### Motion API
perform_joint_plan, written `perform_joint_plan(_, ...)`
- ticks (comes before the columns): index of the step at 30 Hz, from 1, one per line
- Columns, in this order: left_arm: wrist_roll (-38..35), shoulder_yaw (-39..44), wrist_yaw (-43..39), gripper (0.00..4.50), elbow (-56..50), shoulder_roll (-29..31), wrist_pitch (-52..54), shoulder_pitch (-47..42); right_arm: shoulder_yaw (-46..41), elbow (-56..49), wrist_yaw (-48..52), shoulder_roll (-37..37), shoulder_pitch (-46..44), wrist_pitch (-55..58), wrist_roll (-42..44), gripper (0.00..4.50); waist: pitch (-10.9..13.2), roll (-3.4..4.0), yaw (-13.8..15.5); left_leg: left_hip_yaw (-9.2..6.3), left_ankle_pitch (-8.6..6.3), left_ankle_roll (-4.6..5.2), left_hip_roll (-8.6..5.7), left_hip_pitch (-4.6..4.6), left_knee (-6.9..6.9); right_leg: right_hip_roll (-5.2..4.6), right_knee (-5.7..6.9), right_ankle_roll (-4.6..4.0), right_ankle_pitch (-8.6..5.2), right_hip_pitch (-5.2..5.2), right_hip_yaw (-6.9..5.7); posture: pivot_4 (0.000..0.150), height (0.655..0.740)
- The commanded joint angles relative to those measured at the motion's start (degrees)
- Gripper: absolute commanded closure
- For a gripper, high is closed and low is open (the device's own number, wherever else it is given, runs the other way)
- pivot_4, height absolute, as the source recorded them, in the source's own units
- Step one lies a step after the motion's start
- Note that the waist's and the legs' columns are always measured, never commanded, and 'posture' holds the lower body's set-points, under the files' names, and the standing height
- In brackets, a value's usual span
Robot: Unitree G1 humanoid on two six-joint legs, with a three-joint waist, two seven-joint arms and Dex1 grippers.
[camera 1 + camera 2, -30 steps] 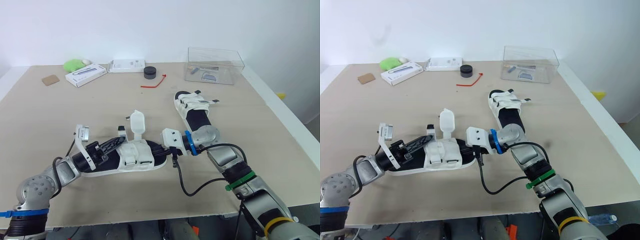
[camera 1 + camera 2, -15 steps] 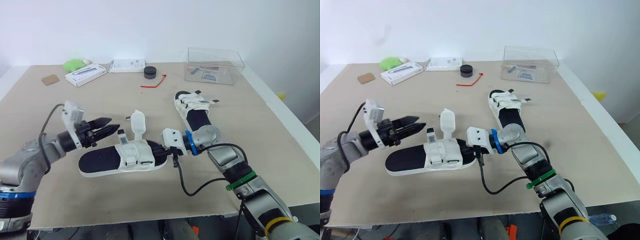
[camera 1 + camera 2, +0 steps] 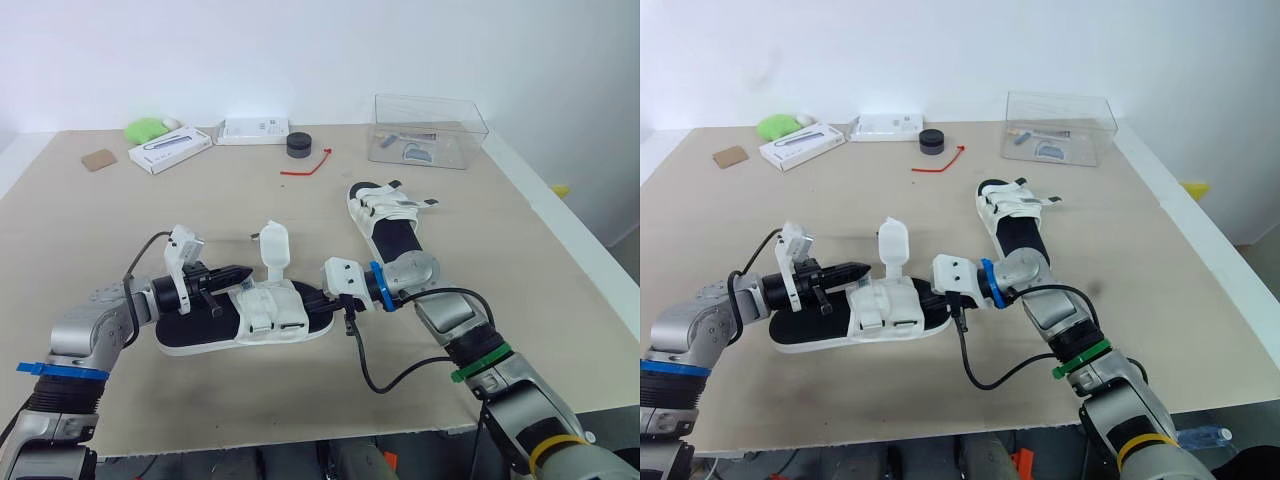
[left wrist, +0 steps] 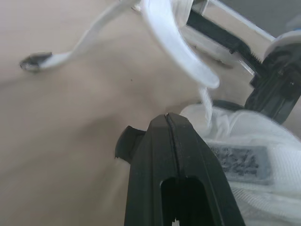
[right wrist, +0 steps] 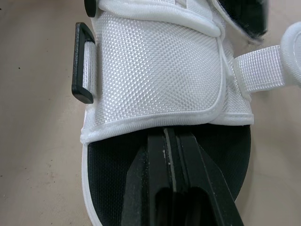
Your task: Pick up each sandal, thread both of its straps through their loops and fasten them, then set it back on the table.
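Observation:
The near sandal [image 3: 250, 315], black footbed with white straps, lies flat on the table. One white strap flap [image 3: 274, 245] stands upright and unthreaded. My left gripper [image 3: 243, 271] hovers low over the heel end, shut, with its tips beside the strap base and a strap's black end tab. My right gripper [image 3: 318, 297] is shut, and its fingers [image 5: 169, 141] rest on the footbed at the toe end, just short of the white upper [image 5: 155, 70]. A second sandal [image 3: 390, 220] lies behind my right arm with its straps lying across it.
A clear plastic box [image 3: 428, 130] stands at the back right. A red tie [image 3: 308, 165], a black puck [image 3: 299, 145], two white boxes [image 3: 172, 150] [image 3: 255, 130], a green item [image 3: 148, 128] and a brown coaster [image 3: 101, 159] lie along the back. The table edge [image 3: 560, 230] runs down the right.
My left gripper left the sandal's heel, swung up and to the left, then came back down with its tips by the upright strap. The sandal and right gripper stayed put.

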Motion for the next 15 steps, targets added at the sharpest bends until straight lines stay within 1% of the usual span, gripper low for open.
perform_joint_plan(1, 1.3, -0.4, -1.8, 4.48, 0.8, 0.3, 1.3, -1.9, 1.9, 2.2, -0.5, -1.4, 1.5, 1.4, -3.6, 4.5, 0.0, 0.0, 0.0, 0.0, 0.0, 0.0, 0.0, 0.0, 0.0, -0.01, 0.0, 0.0, 0.0, 0.0, -0.01, 0.15, 0.74)
perform_joint_plan(7, -1.8, 0.1, -4.3, 4.48, -1.1, -1.8, 5.8, -2.9, 1.9, 2.8, -0.7, -0.9, 1.1, 1.4, -3.6, 4.5, 0.0, -0.01, 0.0, -0.01, 0.0, 0.0, 0.0, 0.0, 0.0, 0.0, 0.01, 0.01, 0.01, 0.01, 0.0, 0.15, 0.74)
perform_joint_plan(9, -0.5, 0.1, -4.1, 4.48, -0.3, -1.8, 5.6, -3.7, 1.9, 2.9, -0.7, -0.9, 1.0, 1.4, -3.7, 4.5, 0.0, -0.01, 0.0, -0.01, 0.0, 0.0, 0.0, 0.0, 0.0, 0.0, 0.0, 0.01, 0.01, 0.01, 0.0, 0.15, 0.74)
perform_joint_plan(11, 1.5, 0.7, -2.9, 4.48, 2.2, -1.5, 4.6, -5.5, 1.9, 3.0, -0.8, -0.9, 0.9, 1.4, -3.7, 4.5, 0.0, -0.01, 0.0, -0.02, 0.0, 0.0, 0.0, 0.01, 0.0, 0.0, 0.01, 0.02, 0.01, 0.01, 0.0, 0.15, 0.74)
perform_joint_plan(13, 3.1, 2.8, 0.5, 4.48, 6.8, -1.9, 4.3, -8.6, 1.9, 3.0, -0.9, -0.9, 0.9, 1.4, -3.7, 4.5, 0.0, -0.02, 0.0, -0.05, 0.01, 0.0, -0.01, 0.01, 0.01, 0.02, 0.02, 0.01, 0.01, 0.02, -0.03, 0.15, 0.74)
perform_joint_plan(15, 1.3, 6.5, 2.7, 4.48, 11.1, -2.9, 5.8, -12.0, 1.9, 3.1, -1.0, -0.9, 0.9, 1.4, -3.7, 4.5, 0.0, -0.01, 0.0, -0.09, 0.02, 0.02, -0.01, 0.01, 0.02, 0.04, 0.02, 0.03, 0.03, 0.02, -0.04, 0.15, 0.74)
